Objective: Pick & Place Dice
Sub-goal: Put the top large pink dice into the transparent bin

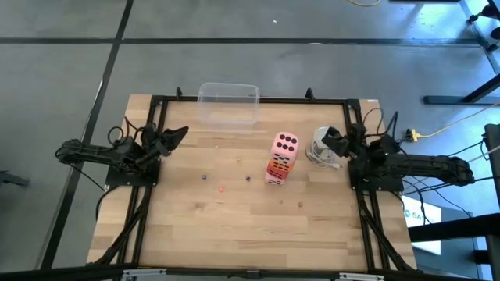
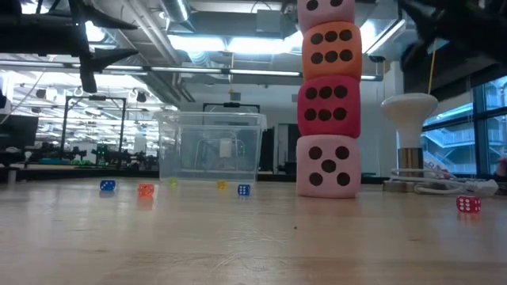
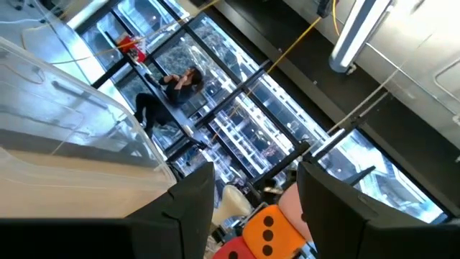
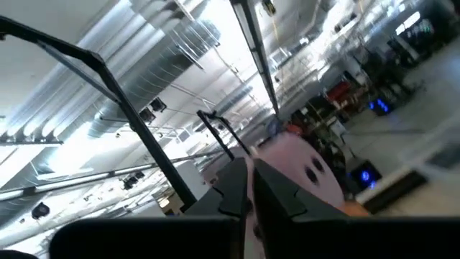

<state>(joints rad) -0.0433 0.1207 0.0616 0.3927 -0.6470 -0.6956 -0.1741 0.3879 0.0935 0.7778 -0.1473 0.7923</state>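
Dice stood stacked four high in one upright column on the table, right of centre, near the clear tub. Left gripper waited at the left edge, partly open and empty; right gripper moved shut, empty, high above the white lamp.

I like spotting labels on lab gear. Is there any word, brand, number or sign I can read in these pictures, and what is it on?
No text can be read with certainty.
White sign beside the table's right edge: partly cut off, letters too small to read.
Stacked dice: pips only, no numerals.
Clear tub: no legible label.
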